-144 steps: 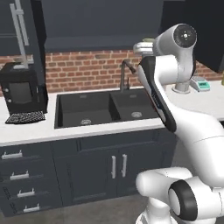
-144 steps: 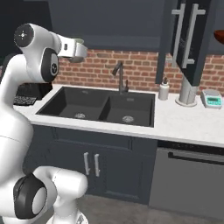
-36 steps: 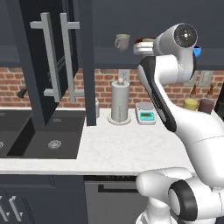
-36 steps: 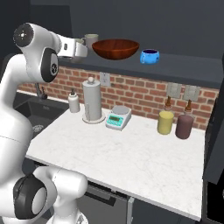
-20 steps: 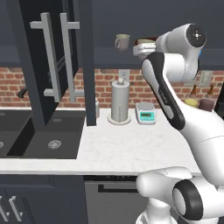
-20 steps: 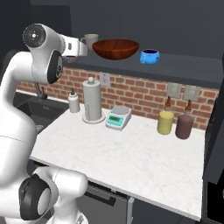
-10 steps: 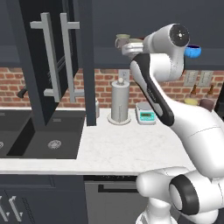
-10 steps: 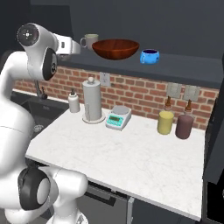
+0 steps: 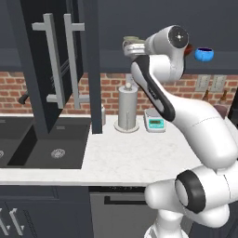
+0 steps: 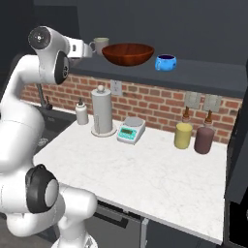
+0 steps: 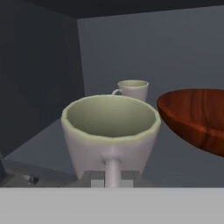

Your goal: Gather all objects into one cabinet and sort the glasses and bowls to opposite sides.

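We are holding a mug (image 11: 110,131) by its handle, fingers (image 11: 112,178) pinched shut on it | carrying it over the cabinet shelf (image 11: 52,144) | second mug (image 11: 132,90) waiting straight ahead, brown bowl (image 11: 197,116) right.

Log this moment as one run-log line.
gripper: shut on near mug | at cabinet shelf | second mug behind | brown bowl right

Paper-towel holder (image 10: 102,113) beside kitchen scale (image 10: 131,130) on counter (image 10: 145,174); yellow jar (image 10: 183,135) & dark jar (image 10: 204,140) near brick wall (image 10: 160,107).
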Controlling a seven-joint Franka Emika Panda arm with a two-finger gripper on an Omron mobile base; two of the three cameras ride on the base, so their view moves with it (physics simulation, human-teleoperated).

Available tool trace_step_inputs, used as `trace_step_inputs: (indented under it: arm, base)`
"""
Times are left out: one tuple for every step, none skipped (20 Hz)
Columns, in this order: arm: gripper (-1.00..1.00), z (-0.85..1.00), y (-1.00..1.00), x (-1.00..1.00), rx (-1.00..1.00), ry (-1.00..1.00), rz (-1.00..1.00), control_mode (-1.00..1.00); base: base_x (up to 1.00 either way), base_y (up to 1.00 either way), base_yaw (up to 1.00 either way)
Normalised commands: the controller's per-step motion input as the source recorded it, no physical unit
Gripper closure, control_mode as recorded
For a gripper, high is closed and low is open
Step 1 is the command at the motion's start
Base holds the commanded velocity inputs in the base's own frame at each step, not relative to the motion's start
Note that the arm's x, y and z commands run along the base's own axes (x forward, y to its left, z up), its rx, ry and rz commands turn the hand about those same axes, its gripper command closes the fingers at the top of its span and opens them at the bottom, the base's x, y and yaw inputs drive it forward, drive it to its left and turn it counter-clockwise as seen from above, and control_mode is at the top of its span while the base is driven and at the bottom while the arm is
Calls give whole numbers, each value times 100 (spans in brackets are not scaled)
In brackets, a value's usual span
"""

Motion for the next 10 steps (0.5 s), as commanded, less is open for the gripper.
trace_step_inputs:
  arm:
    - [100,0,0,34,0,0,0,-100]
    - [100,0,0,31,0,0,0,-100]
    - [100,0,0,25,0,0,0,-100]
    - [100,-2,0,21,0,0,0,-100]
    - [100,-6,0,9,0,0,0,-100]
    - [100,-7,0,4,0,0,0,-100]
    - [100,-6,0,2,0,0,0,-100]
    - [100,0,0,2,0,0,0,-100]
    - [100,0,2,10,0,0,0,-100]
    - [100,0,6,12,0,0,0,-100]
  base:
    - [0,0,0]
    - [0,0,0]
    - [0,0,0]
    - [0,0,0]
    - [0,0,0]
    - [0,0,0]
    - [0,0,0]
    - [0,0,0]
    - [0,0,0]
    - [0,0,0]
